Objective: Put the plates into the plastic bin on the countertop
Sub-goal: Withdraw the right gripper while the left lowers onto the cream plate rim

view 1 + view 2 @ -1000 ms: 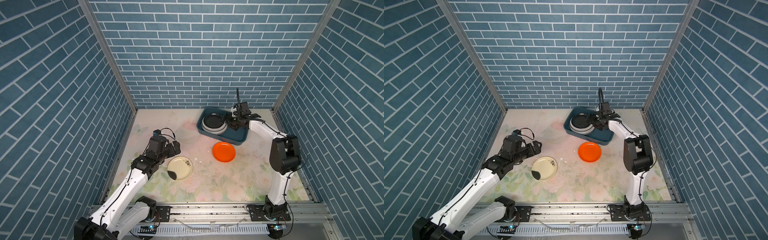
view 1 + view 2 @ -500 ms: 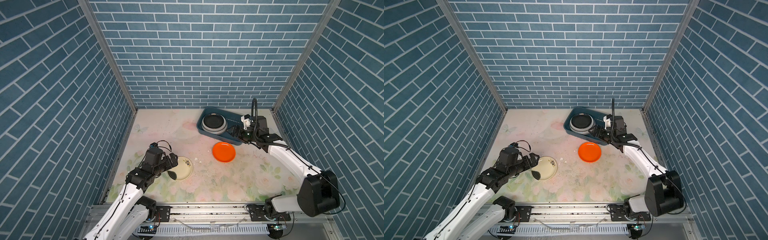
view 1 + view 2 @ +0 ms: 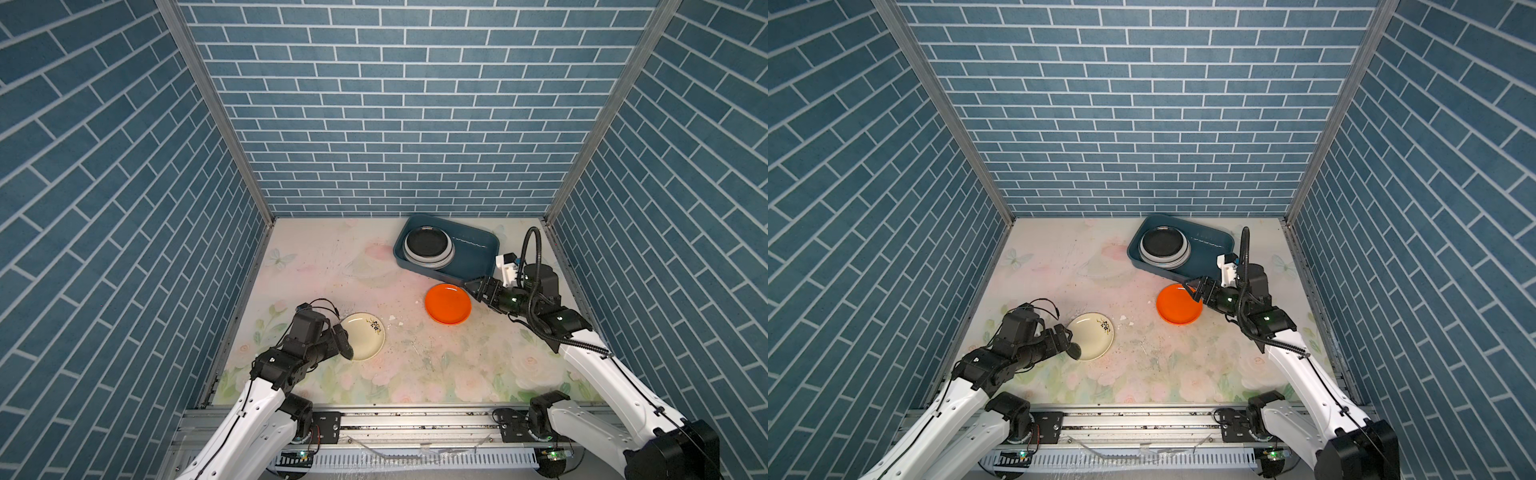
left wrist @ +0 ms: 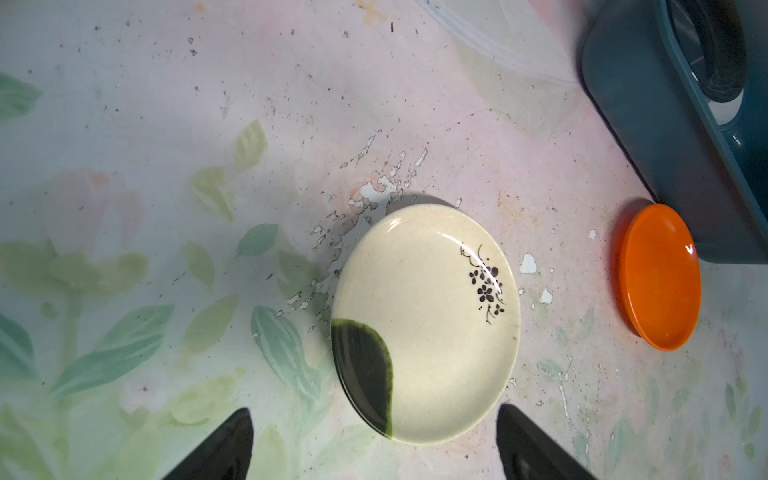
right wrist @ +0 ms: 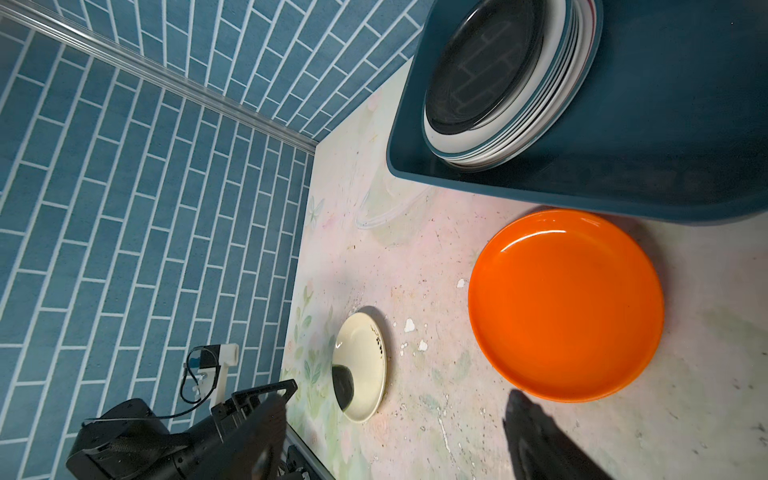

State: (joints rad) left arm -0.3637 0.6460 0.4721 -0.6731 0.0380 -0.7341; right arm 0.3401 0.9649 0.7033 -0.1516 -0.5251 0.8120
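Right claw (image 3: 471, 286) has left the bin (image 3: 478, 253) — jaws apart — for the orange plate (image 3: 448, 303) beside it; left claw (image 3: 341, 341), also spread, has dropped toward the cream plate (image 3: 365, 336). Both still lie on the countertop (image 3: 415, 365).

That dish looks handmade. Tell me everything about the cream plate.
The cream plate is small, round, shallow and glossy like glazed ceramic, with a dark green patch at one edge and a black flower sprig opposite. It lies flat, right side up, on the floral countertop. The left gripper is still above and short of its green-patched edge with open jaws, not yet touching it.
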